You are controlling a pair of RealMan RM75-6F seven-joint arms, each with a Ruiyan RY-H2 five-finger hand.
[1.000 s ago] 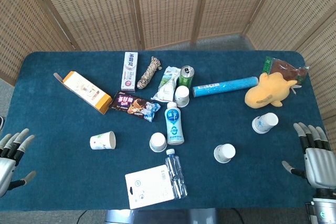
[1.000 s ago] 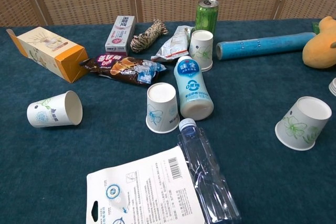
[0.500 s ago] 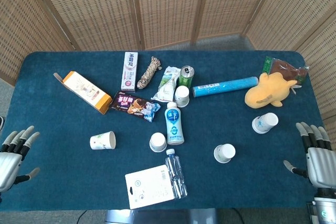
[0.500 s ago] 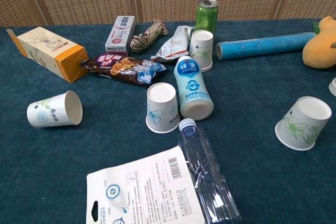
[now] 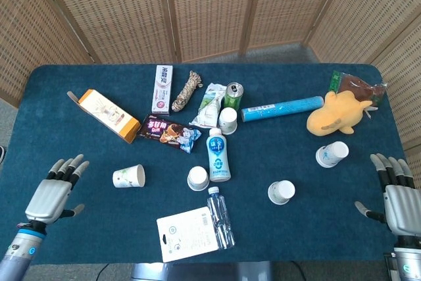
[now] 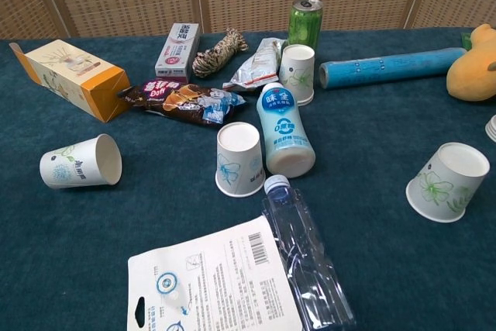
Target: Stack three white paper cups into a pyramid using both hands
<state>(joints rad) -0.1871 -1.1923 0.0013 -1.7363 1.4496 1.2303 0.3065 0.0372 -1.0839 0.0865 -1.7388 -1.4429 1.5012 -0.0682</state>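
Observation:
Several white paper cups with green flower prints are scattered on the blue table (image 5: 85, 241). One lies on its side (image 5: 128, 176) (image 6: 80, 162) at the left. One stands upside down (image 5: 198, 178) (image 6: 239, 158) beside the milk bottle, another (image 5: 281, 192) (image 6: 448, 181) further right. A fourth (image 5: 332, 154) stands upside down near the plush toy, and a fifth (image 5: 227, 120) (image 6: 297, 74) stands by the green can. My left hand (image 5: 56, 192) hovers open left of the tipped cup. At the right table edge my right hand (image 5: 395, 195) is open and holds nothing. Neither hand shows in the chest view.
A milk bottle (image 5: 218, 154), a clear water bottle (image 5: 220, 226) and a white blister card (image 5: 186, 233) lie in the middle front. An orange box (image 5: 105, 115), snack bag (image 5: 168, 132), toothpaste box, rope, green can (image 5: 232, 95), blue tube (image 5: 281, 108) and yellow plush (image 5: 335, 115) line the back.
My left hand has come in from the left edge, moving right over the table toward the tipped cup. The right hand has stayed almost still. No cup has moved.

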